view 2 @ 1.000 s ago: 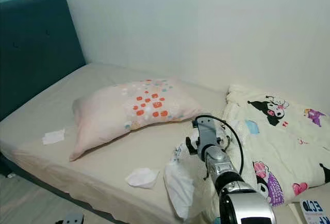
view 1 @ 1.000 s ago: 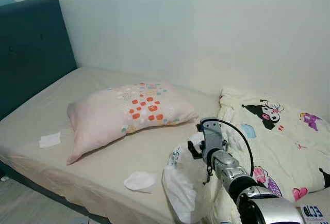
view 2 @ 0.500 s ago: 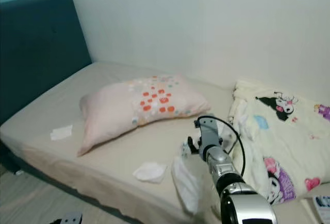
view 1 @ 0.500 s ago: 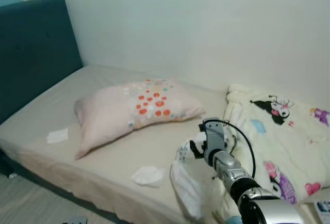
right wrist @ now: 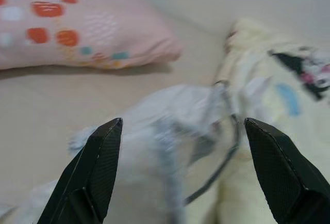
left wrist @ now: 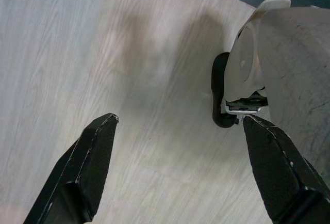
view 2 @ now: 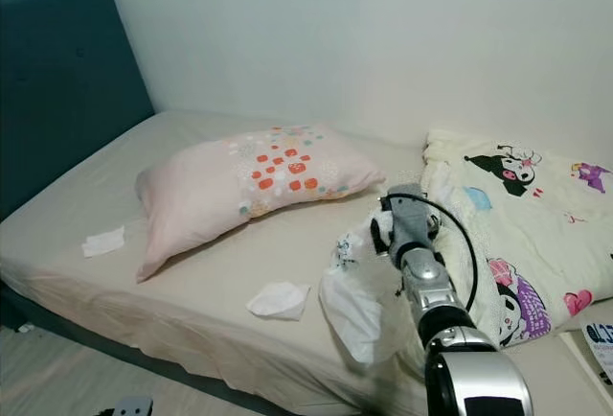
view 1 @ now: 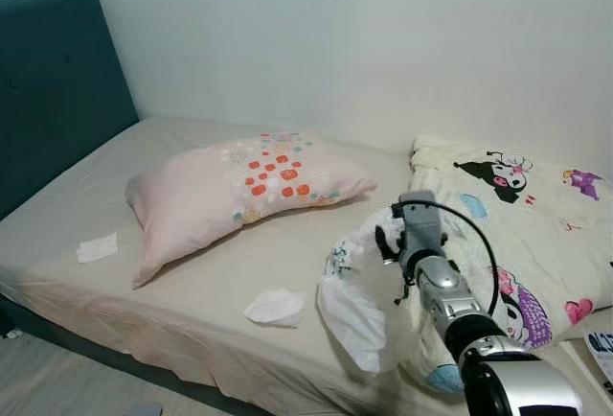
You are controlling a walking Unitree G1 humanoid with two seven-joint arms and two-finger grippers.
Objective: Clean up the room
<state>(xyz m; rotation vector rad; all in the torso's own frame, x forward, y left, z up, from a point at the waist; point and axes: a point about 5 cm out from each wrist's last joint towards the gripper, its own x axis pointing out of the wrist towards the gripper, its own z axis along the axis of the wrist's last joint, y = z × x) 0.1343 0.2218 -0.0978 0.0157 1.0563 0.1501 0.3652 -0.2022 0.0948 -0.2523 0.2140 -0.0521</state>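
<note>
A crumpled white tissue (view 1: 275, 307) lies near the bed's front edge. A flat tissue (view 1: 96, 247) lies left of the pink pillow (view 1: 244, 191). My right arm reaches over the bed, and a white plastic bag (view 1: 352, 291) lies below its gripper (right wrist: 183, 123). The black fingers (right wrist: 93, 172) stand wide open, with the blurred bag beyond them. My left gripper (left wrist: 180, 118) hangs open over the wood floor.
A teal headboard (view 1: 48, 80) stands at the left and a white wall runs behind the beige bed (view 1: 144, 282). A cream cartoon-print blanket (view 1: 536, 215) is bunched on the bed's right. A white and black piece of the robot's base (left wrist: 247, 79) shows by the left gripper.
The whole view has swayed as the camera moved. The right arm and the bag sit slightly higher and further right in the picture; the tissues and pillow lie as before.
</note>
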